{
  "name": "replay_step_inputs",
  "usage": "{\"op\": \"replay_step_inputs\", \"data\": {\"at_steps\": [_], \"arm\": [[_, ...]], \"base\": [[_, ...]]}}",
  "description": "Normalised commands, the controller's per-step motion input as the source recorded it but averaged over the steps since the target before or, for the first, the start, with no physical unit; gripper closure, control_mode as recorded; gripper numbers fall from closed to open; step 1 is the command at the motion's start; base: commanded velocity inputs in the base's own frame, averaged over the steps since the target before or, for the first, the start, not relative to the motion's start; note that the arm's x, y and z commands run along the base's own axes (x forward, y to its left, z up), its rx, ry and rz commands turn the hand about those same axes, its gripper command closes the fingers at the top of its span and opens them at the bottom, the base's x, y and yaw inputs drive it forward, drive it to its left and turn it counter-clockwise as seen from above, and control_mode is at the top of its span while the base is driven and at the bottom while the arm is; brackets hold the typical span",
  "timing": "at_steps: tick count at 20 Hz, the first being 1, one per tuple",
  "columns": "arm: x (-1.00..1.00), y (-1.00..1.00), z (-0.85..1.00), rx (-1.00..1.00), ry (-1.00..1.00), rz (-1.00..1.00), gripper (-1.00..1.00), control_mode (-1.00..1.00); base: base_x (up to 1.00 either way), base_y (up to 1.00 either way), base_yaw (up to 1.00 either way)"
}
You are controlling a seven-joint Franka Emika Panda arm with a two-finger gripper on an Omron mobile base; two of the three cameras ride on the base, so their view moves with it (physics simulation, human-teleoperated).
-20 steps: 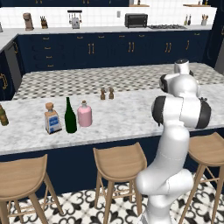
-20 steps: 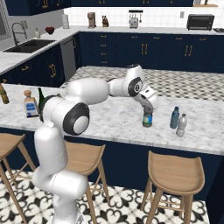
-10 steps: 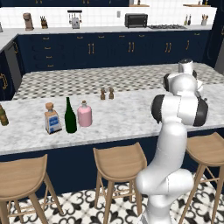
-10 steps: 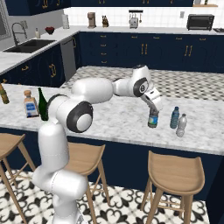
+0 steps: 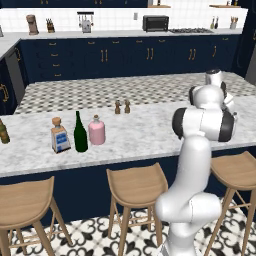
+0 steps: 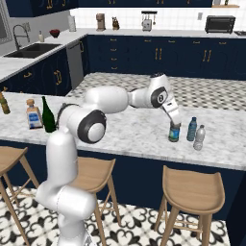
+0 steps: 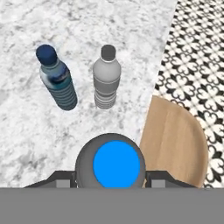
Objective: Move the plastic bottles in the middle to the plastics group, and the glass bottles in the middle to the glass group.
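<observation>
In the right base view my gripper [image 6: 173,123] is shut on the small clear water bottle [image 6: 174,132] with a blue label, holding it upright at the counter's right end. Whether its base touches the marble I cannot tell. The slim blue bottle [image 6: 192,129] and the grey-clear bottle [image 6: 199,138] stand just to its right. The hand view looks straight down on the held bottle's blue cap [image 7: 116,164], with the blue bottle [image 7: 57,81] and grey bottle [image 7: 106,81] ahead. The green wine bottle [image 5: 80,132] and pink bottle [image 5: 96,131] stand beside the square cork-stoppered bottle [image 5: 60,136]. An amber bottle [image 5: 3,131] is at far left.
Two small brown shakers [image 5: 122,106] stand mid-counter. Wooden stools [image 6: 192,192] line the island's near side, and one stool seat [image 7: 175,140] lies below the counter edge close to the held bottle. The marble counter [image 6: 134,129] runs between the two bottle clusters.
The gripper has carried the water bottle to the right and slightly down, closer to the blue and grey bottles. The other bottles have not moved.
</observation>
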Motion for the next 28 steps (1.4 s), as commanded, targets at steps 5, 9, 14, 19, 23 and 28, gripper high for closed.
{"op": "replay_step_inputs", "data": {"at_steps": [5, 9, 14, 19, 23, 28], "arm": [[0.15, -0.29, 0.0, 0.0, 0.0, -0.19, 1.0, -1.0], [0.17, -0.02, -0.01, -0.01, 0.0, -0.11, 1.0, -1.0], [0.46, 0.0, -0.31, 0.0, 0.0, -0.04, 1.0, -1.0], [0.2, -0.07, -0.22, 0.0, 0.0, -0.02, 1.0, -1.0], [0.01, -0.26, 0.0, 0.0, 0.0, 0.0, 1.0, -1.0], [0.02, -0.11, -0.07, 0.0, 0.0, 0.0, 1.0, -1.0]], "base": [[0.0, 0.0, 0.0], [0.0, 0.0, 0.0], [0.0, 0.0, 0.0], [0.0, 0.0, 0.0], [0.0, 0.0, 0.0], [0.0, 0.0, 0.0]]}}
